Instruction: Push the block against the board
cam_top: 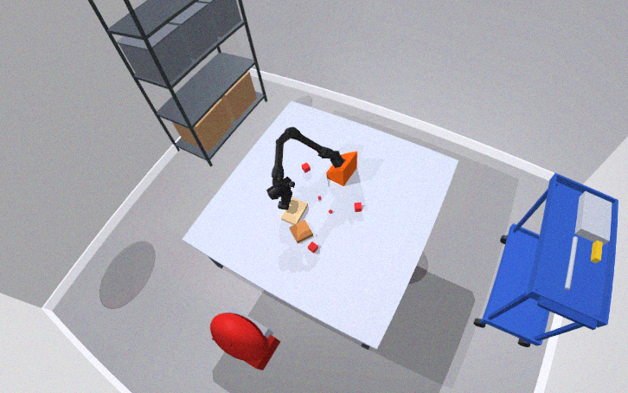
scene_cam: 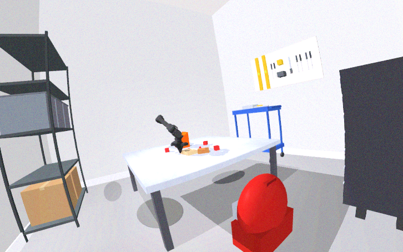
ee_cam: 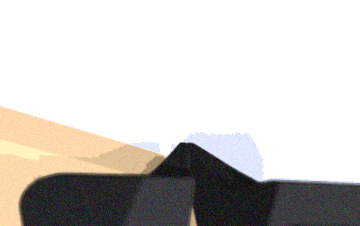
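Holding our gripper [cam_top: 284, 205] [scene_cam: 180, 151] [ee_cam: 185, 149] beside pale board [cam_top: 294, 211] [scene_cam: 189, 152] [ee_cam: 30, 130], jaws pressed together, nothing pinched. Orange-brown block [cam_top: 301, 231] [scene_cam: 203, 150] near board's far end. We find no readable labels.

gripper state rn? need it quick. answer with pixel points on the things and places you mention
Gripper [cam_top: 284, 206] [scene_cam: 180, 151] [ee_cam: 185, 149]: closed, holding nothing; fingertips down by the pale tan wooden board [cam_top: 296, 214] [scene_cam: 189, 152] [ee_cam: 30, 175].

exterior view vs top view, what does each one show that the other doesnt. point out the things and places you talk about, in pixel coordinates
Only the exterior: a wall tool panel [scene_cam: 307, 69] and a dark cabinet [scene_cam: 372, 133].
Only the top: a white rod [cam_top: 571, 263] lying apart from the yellow piece on the blue cart [cam_top: 546, 231] [scene_cam: 257, 110].
Both: the cart, the black arm [cam_top: 278, 157] [scene_cam: 171, 127], the orange wedge [cam_top: 343, 173] [scene_cam: 185, 139] and the tan board [cam_top: 292, 215] [scene_cam: 189, 152].
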Robot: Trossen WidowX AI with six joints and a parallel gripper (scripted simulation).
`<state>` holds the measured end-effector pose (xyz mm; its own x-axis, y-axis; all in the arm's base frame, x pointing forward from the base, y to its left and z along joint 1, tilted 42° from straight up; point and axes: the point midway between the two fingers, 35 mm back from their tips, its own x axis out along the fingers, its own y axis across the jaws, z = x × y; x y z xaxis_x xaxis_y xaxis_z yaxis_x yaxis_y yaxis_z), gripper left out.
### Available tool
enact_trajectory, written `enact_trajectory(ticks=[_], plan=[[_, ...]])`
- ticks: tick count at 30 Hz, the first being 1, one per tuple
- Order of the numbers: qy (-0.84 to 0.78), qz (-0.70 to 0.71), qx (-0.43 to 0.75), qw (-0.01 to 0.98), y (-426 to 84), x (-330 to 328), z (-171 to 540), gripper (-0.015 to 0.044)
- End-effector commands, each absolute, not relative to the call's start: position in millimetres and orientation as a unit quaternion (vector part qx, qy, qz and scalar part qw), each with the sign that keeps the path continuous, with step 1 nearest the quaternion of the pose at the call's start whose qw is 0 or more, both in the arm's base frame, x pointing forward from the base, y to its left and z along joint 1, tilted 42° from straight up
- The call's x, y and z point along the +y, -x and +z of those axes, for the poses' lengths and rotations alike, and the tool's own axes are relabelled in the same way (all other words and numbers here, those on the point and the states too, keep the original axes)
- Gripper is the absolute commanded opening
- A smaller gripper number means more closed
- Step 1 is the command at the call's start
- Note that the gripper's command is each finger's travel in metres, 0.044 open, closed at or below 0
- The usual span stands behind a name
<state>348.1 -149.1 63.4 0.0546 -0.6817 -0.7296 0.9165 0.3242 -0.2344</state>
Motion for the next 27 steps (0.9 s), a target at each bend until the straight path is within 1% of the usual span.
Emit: enact_trajectory(ticks=[1,27], plan=[[-0.147,-0.562,0.409,0.704,-341.6,-145.3,50.8,0.0],[-0.147,-0.562,0.41,0.704,-339.0,-131.0,37.4,0.0]])
